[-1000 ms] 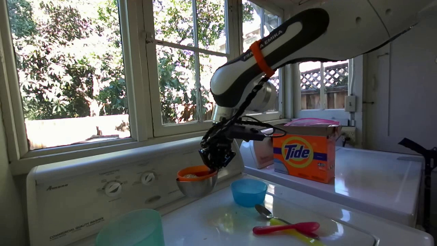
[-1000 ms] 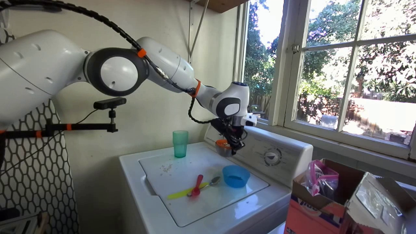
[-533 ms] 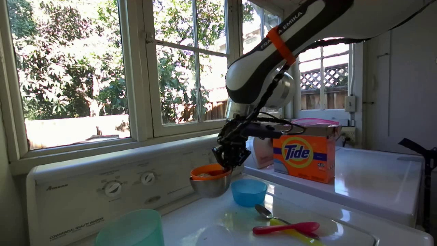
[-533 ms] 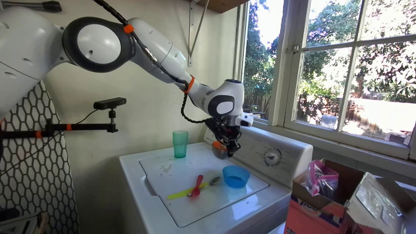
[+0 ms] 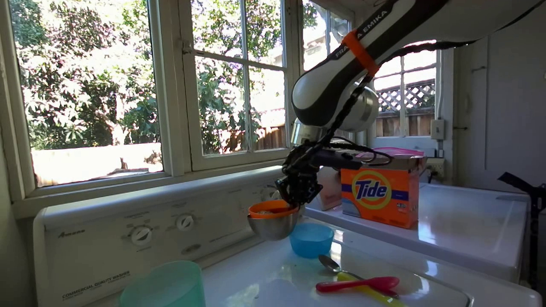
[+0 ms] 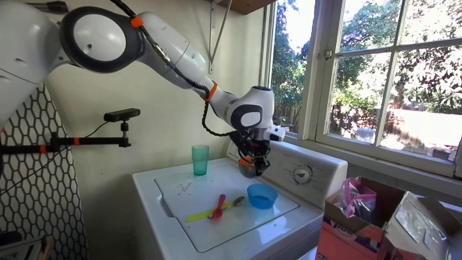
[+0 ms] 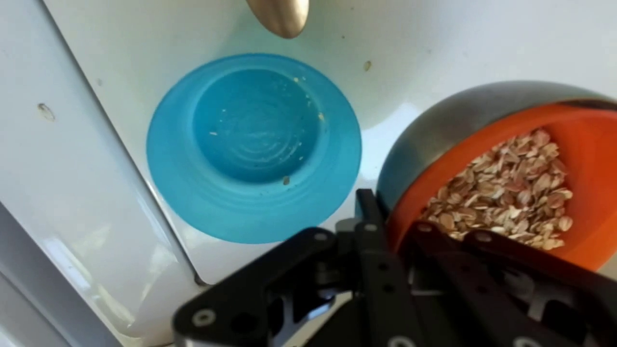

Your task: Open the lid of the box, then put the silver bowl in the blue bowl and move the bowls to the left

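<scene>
In an exterior view: the hand (image 5: 296,204) grasps the silver bowl (image 5: 273,230) by its rim, an orange bowl (image 5: 271,215) nested inside; both hang below the hand, clear of the washer (image 5: 247,281), a hold that presumably leaves the base free to seat in the blue bowl (image 5: 312,242), which stands lower and near the hand; the box (image 5: 370,192) stands well apart from it. In an exterior view: the lid (image 6: 420,225) is folded outward, well away from the hand; the opening step therefore looks done. In the wrist view: the fingers (image 7: 370,207) straddle the rim, apparently pinching both nested walls, presumably so that neither slips; flakes (image 7: 511,193) inside call for a level carry; the blue bowl lies beside the fingers, not under the held pair; a sideways shift seems needed before lowering.
</scene>
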`<state>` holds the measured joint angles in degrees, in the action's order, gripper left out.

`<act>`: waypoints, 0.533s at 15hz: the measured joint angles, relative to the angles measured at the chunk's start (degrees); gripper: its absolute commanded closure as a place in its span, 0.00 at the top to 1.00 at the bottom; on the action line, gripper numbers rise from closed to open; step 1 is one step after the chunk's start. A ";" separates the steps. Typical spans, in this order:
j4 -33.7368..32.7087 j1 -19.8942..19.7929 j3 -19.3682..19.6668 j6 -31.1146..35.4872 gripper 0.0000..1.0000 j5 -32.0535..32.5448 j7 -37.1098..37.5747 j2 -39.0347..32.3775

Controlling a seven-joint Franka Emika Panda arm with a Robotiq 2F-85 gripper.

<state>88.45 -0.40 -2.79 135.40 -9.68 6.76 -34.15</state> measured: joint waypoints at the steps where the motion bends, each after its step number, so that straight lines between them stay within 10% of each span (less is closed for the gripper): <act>1: 1.41 -0.78 0.09 0.77 0.02 -0.89 -0.05 0.84; 8: 11.65 -4.83 0.30 4.87 0.02 -6.19 -0.45 6.97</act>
<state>100.10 -5.23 -2.49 140.27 -15.87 6.31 -27.18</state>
